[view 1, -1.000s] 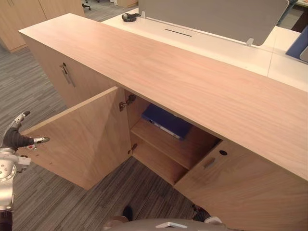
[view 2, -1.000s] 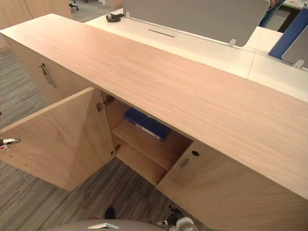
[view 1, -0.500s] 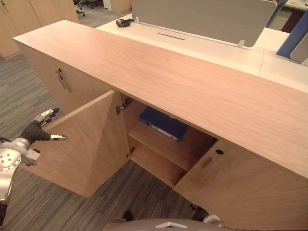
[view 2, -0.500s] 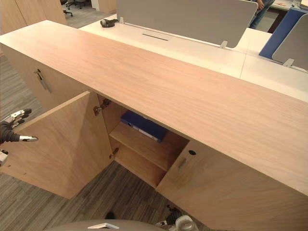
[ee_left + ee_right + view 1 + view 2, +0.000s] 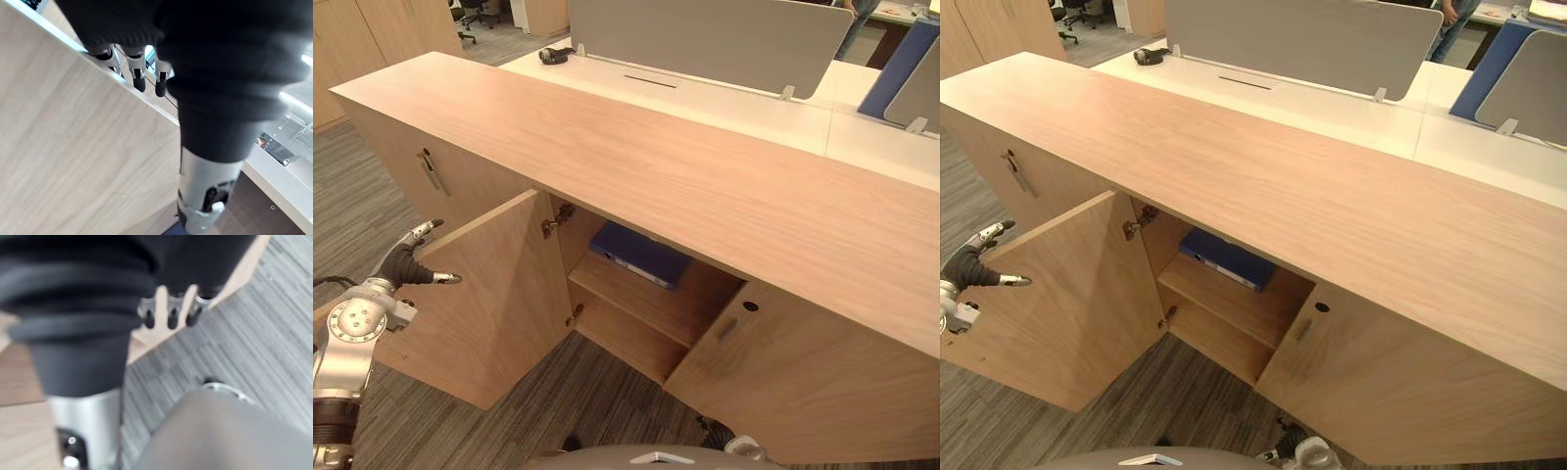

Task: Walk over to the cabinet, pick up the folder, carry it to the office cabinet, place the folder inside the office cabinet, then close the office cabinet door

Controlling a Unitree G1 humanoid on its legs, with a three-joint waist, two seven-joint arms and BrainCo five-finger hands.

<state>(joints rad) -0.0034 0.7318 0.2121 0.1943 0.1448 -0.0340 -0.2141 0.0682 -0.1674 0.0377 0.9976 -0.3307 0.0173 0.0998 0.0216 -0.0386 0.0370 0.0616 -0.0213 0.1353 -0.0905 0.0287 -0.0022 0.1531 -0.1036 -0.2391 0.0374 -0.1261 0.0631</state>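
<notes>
Left hand [image 5: 404,264] spread wide, fingers straight, thumb stuck out, nothing gripped. Held up astride top edge of open door [image 5: 504,313]; actual contact can't be told. Left arm raised from lower left, wrist angled toward door. Right hand [image 5: 170,312] hung low over carpet [image 5: 254,333], fingers relaxed, nothing held. Blue folder [image 5: 641,257] laid flat on shelf [image 5: 656,308] inside office cabinet [image 5: 636,147].

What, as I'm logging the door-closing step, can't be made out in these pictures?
Folder: far end hidden under the cabinet top, left eye view.
Left hand: by the door edge; touching or not is unclear from that angle.
Right hand: blurred in right wrist view.
Dark object on far desk: too small.
</notes>
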